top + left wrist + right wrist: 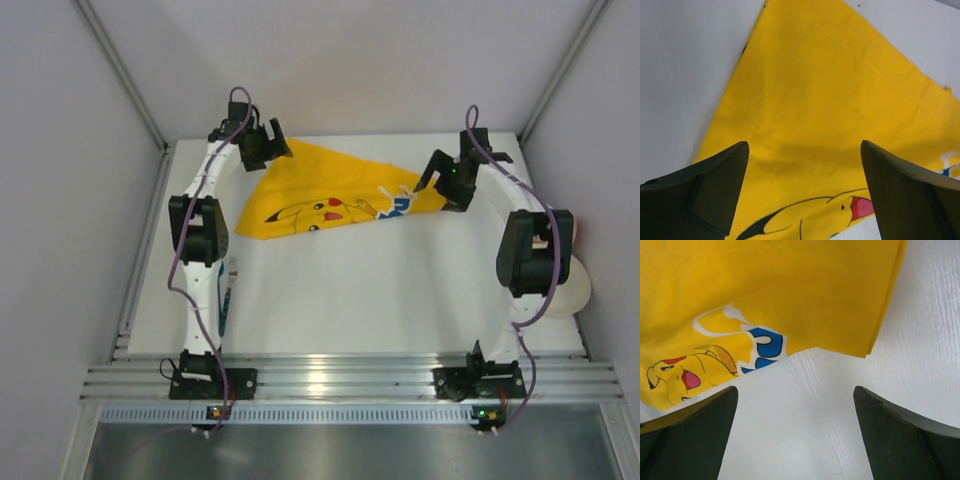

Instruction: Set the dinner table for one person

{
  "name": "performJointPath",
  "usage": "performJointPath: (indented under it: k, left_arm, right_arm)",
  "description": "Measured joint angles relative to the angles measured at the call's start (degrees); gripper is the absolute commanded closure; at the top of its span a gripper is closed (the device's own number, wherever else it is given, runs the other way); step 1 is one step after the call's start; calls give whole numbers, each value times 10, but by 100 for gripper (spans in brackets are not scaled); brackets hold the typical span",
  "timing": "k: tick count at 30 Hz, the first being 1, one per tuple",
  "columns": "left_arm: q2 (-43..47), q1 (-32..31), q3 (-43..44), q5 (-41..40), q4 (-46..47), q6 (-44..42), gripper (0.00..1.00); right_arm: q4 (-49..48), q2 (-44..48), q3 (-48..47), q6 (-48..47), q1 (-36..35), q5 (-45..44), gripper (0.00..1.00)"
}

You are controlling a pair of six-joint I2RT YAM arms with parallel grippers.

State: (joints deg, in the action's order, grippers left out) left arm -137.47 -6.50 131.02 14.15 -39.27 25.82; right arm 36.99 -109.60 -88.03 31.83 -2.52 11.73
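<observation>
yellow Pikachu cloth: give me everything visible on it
The yellow cloth looks like thin fabric, folded into a rough triangle, with a Pikachu print and blue-white lettering near its front edge. It lies flat, lightly creased, on the far half of the white table. The left gripper is open over its far-left corner, the right gripper open over its right tip; neither clamps it.
</observation>
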Motion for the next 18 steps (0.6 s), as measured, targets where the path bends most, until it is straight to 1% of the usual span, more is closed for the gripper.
performJointPath:
  k: [4,6,9,11,14,18]
  left_arm:
    - [-40,7,-6,-21,82,23,2]
    - [-82,10,33,-26,106,37,2]
    - [-158,12,104,-36,167,61,1]
    - [-186,12,115,-36,204,78,2]
    - [-203,13,128,-35,242,101,1]
    - [-210,13,131,-23,261,122,2]
  right_arm:
    - [32,-2,-52,-20,0,-2,0]
    - [40,-2,-79,-30,0,-3,1]
    - [50,-1,-100,-43,0,-3,0]
    - [61,-2,-100,-49,0,-6,0]
    - [76,-3,-100,-54,0,-9,0]
    - [89,-20,-108,-60,0,-12,0]
